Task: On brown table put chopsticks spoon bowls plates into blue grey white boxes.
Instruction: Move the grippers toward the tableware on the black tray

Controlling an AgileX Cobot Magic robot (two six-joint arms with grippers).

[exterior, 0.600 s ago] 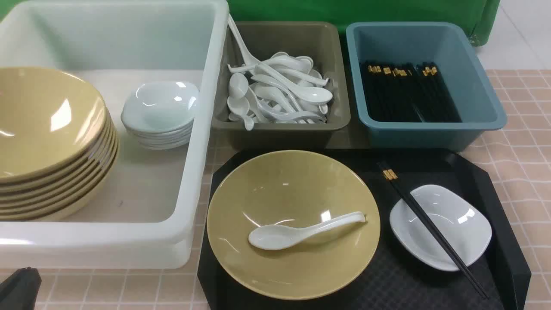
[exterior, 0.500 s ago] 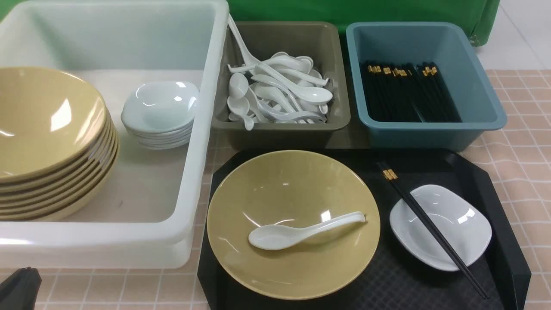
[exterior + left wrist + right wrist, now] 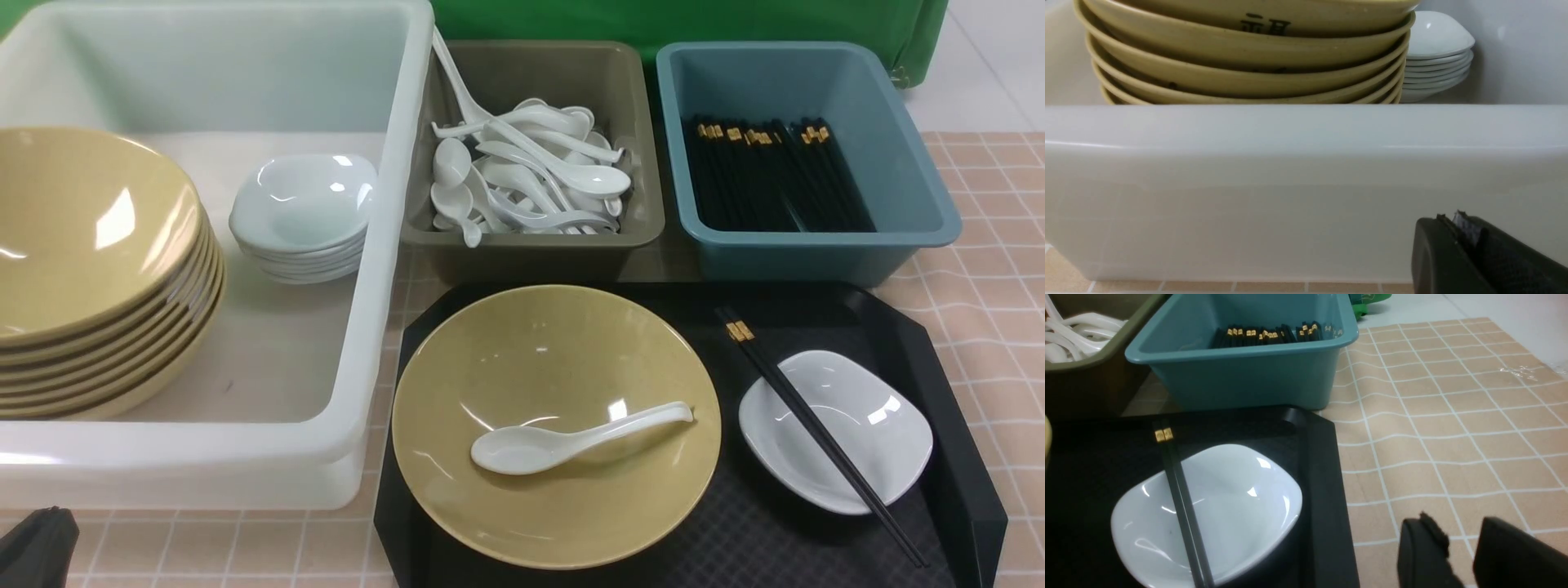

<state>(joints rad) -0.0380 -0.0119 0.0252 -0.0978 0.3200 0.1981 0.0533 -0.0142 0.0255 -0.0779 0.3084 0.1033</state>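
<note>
Tray (image 3: 735, 531) open above; tub (image 3: 359, 327) walls its left.

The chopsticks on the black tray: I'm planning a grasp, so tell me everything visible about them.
The chopsticks are a pair of thin black sticks, each with a gold band near the thick far end. They lie side by side, touching, slanting across the white plate, bridging its rim, their thin tips toward the near right corner of the black tray.

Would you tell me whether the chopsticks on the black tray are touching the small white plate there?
Touching. The right wrist view shows the chopsticks lying across the plate, resting on its rim.
</note>
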